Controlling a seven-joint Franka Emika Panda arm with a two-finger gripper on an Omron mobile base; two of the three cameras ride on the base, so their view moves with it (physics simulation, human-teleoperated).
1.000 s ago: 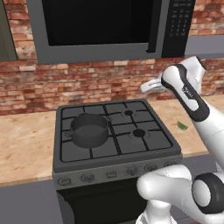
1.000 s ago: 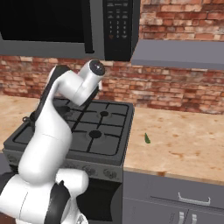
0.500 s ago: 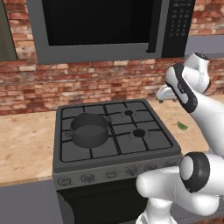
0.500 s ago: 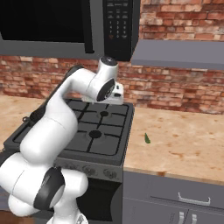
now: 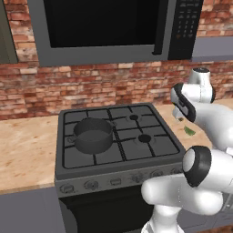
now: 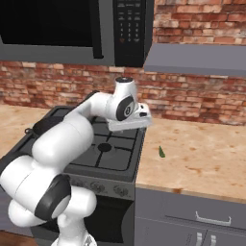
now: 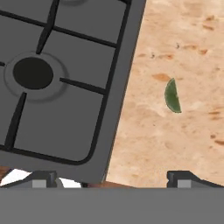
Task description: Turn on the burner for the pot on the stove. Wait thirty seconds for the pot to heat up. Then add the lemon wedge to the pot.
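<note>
Hand (image 7: 111, 177) hangs released above the stove's (image 7: 65, 87) right edge, lemon wedge (image 7: 172, 96) lying on the table (image 7: 175, 144) nearby.

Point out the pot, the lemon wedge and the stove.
pot (image 5: 93, 135), left base view, on its front wall.
lemon wedge (image 7: 172, 96), hand view, on the middle of the slice.
stove (image 6: 109, 158), right base view, on the grate near its right front burner.

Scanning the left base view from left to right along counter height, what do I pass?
Bare tan speckled counter → squat dark grey metal pot on the stove's front-left burner → empty front-right burner of the dark grey gas stove → small green lemon wedge on the counter right of the stove.
</note>
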